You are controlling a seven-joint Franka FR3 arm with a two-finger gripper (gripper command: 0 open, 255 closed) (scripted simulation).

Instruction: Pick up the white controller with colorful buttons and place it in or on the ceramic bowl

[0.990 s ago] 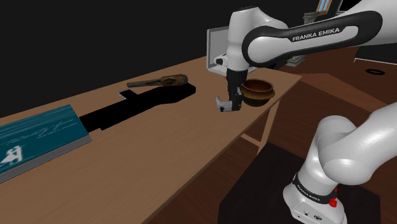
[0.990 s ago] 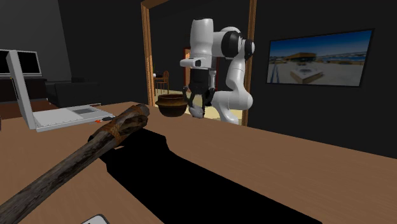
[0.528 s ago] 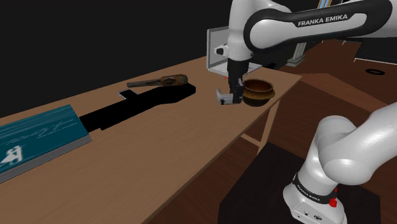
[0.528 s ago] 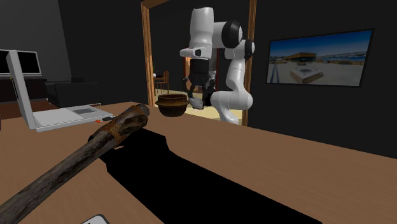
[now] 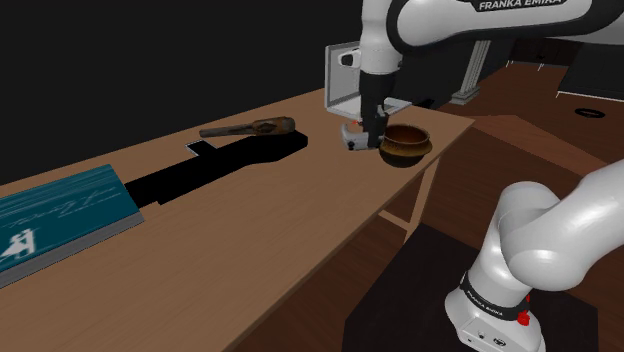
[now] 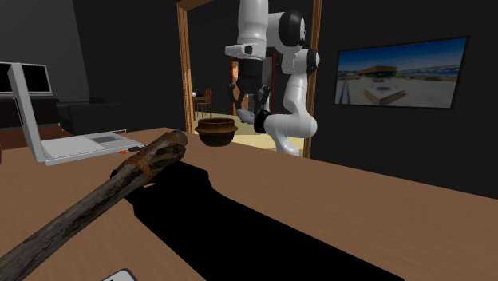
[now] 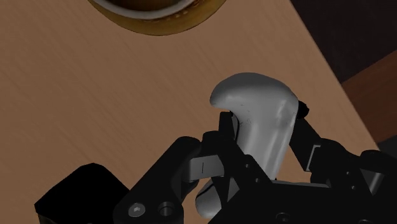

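- Right up close: the tool is clamped on the controller, with black fingers pressing it from both sides. Its pale grey-white rounded end pokes out past the fingertips.
- The controller is up in the air, clear of the wooden surface, whose grain runs underneath it.
- Just ahead of the tool sits the bowl, brown with a glossy golden rim, standing on the surface close to its edge. The controller is beside the bowl, not over the opening.
- In the shoulder view the controller hangs just off the bowl's left side, close to the rim. In the second exterior view it hangs higher than the bowl and a little to its right.
- The white arm comes down to the tool from above, and the hand points straight down at the surface.
- Behind the tool, an open grey laptop stands at the far end of the surface.
- Further along, a rough wooden club lies at the edge of a long black patch on the wood.
- Well away, at the shoulder view's left, a teal book lies flat on the surface.
- Farthest back in the second exterior view, there is a wooden door frame behind the arm and a framed picture on the dark wall.
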